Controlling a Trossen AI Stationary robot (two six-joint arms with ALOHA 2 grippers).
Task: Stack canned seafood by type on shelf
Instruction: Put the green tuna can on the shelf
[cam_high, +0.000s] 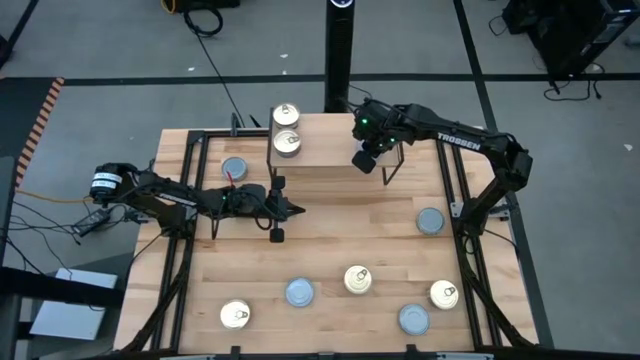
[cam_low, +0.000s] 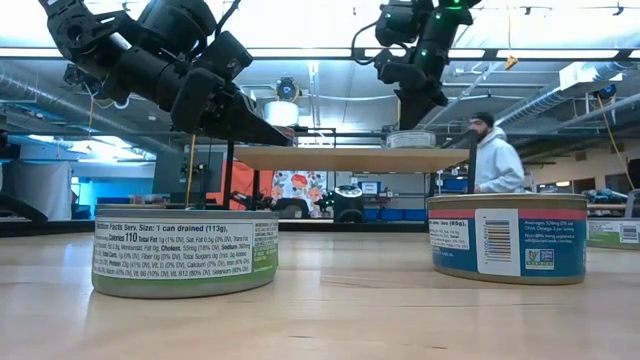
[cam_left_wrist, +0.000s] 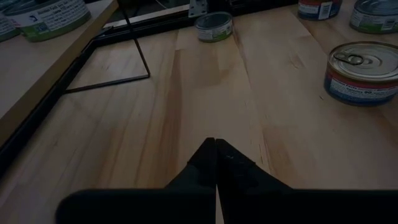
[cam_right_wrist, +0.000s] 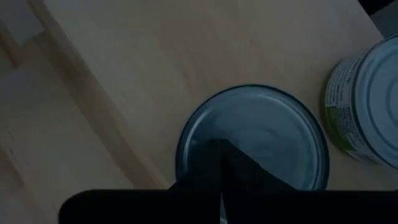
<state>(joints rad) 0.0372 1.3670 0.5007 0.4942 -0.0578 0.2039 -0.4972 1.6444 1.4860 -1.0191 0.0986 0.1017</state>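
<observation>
While the right claw (cam_high: 366, 160) hangs over the right part of the shelf (cam_high: 325, 145), its fingers (cam_right_wrist: 214, 163) look pressed together, clenched on nothing, with a blue-grey-topped tin (cam_right_wrist: 252, 140) lying flat on the shelf directly under the tips. Whether the tips touch that lid cannot be told. Just beside that tin, a second shelf tin (cam_right_wrist: 364, 106) with a green label shows at the edge of the right wrist view. Farther along the plank from the right claw, at the shelf's left end, two gold-top tins (cam_high: 286, 128) sit touching each other.

Left claw (cam_high: 292, 209) hovers above bare worktop (cam_high: 330, 230) in front of the shelf, fingers (cam_left_wrist: 208, 163) shut tip to tip, gripping nothing. Ahead of it in the left wrist view sits a gold pull-tab tin (cam_left_wrist: 364, 71) with a red-and-blue label, apart from the tips; a small green-label tin (cam_left_wrist: 214, 26) stands farther off near the shelf's thin black leg (cam_left_wrist: 134, 37).

Outward on the worktop, one blue-grey tin (cam_high: 235, 168) lies left of the shelf, behind the left arm, and another blue-grey tin (cam_high: 429, 220) lies near the right arm's base. Front row of loose tins (cam_high: 357, 279), well apart from both claws: gold and blue-grey tops mixed, five in all. In the low view two of them loom close, a green-label tin (cam_low: 185, 252) and a blue-label tin (cam_low: 507, 238). A person (cam_low: 495, 155) stands in the room behind.
</observation>
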